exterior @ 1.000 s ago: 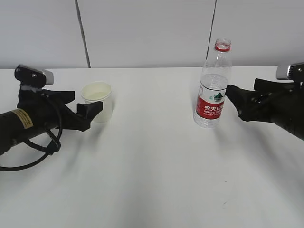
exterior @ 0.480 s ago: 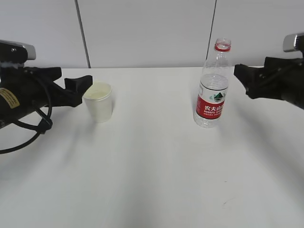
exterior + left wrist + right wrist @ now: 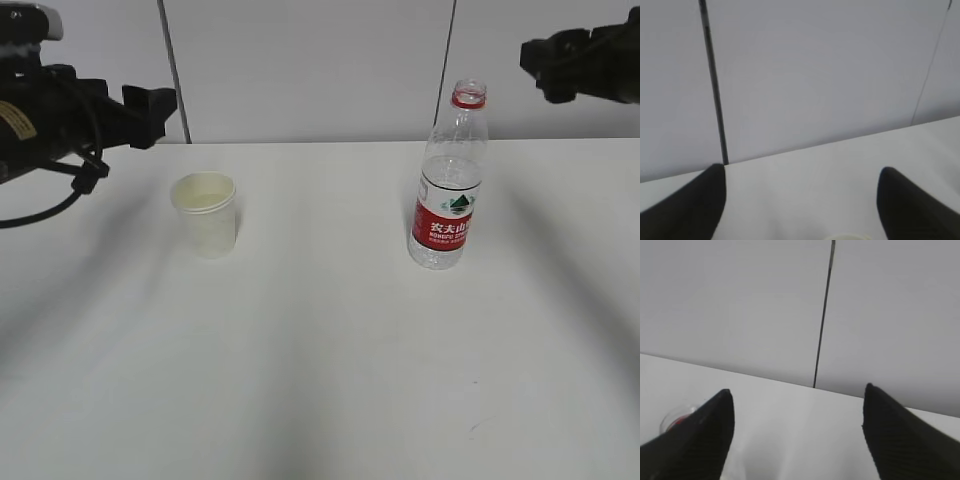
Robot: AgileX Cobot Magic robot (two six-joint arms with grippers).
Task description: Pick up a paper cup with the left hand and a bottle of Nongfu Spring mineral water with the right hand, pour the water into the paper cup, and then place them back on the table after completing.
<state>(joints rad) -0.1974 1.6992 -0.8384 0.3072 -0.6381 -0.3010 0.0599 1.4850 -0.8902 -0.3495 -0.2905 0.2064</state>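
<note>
A plain white table (image 3: 330,380) is seen against pale wall panels split by dark seams, and on it everything has been set down. The paper cup (image 3: 206,213) is stood upright left of centre, and the bottle (image 3: 449,178), uncapped and red-labelled, is stood upright right of centre, the two well apart. A change is noted from a second ago: both arms have been lifted away from the objects they were beside. The left hand (image 3: 150,102) is now held high above and left of the cup, the right hand (image 3: 535,55) above and right of the bottle. In both wrist views the fingers are seen spread apart with nothing between them, and only the cup's rim (image 3: 847,237) and the bottle's mouth (image 3: 677,417) are glimpsed at the frame edges. Liquid seems to be shown inside the cup, though that cannot be confirmed. From this, the task is judged complete or all but complete, with a retreat under way.
</note>
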